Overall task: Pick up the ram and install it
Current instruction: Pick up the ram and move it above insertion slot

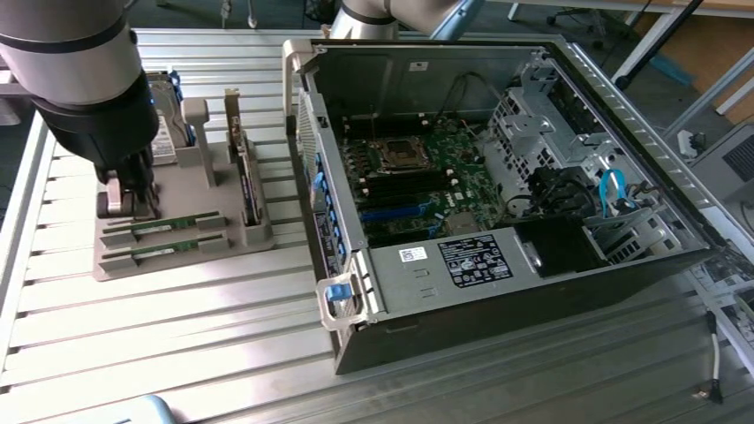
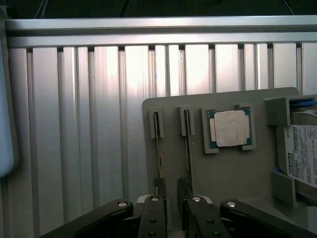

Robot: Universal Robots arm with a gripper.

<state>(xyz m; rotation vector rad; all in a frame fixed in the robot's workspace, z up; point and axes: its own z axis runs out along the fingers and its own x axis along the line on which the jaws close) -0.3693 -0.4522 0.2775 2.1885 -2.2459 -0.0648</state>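
Note:
Two rams, thin green sticks, lie side by side in slots of a grey holder tray (image 1: 177, 265): one ram (image 1: 162, 228) farther back, the other ram (image 1: 159, 253) nearer the front. In the wrist view they appear edge-on, one ram (image 2: 157, 148) beside the other ram (image 2: 188, 148). My gripper (image 1: 126, 205) hangs just above the tray at the sticks' end on the exterior view's left. Its jaws are open with nothing between them, as the gripper (image 2: 172, 192) in the wrist view confirms. The open computer case (image 1: 353, 291) holds the motherboard (image 1: 442, 168) with black and blue memory slots (image 1: 401, 201).
The tray also carries a silver processor chip (image 2: 230, 128), a hard drive (image 2: 303, 153) and a dark expansion card (image 1: 244, 181) standing on edge. A ribbed metal table (image 1: 177, 344) runs under everything. Cables (image 1: 613, 190) and drive cages fill the case's far side.

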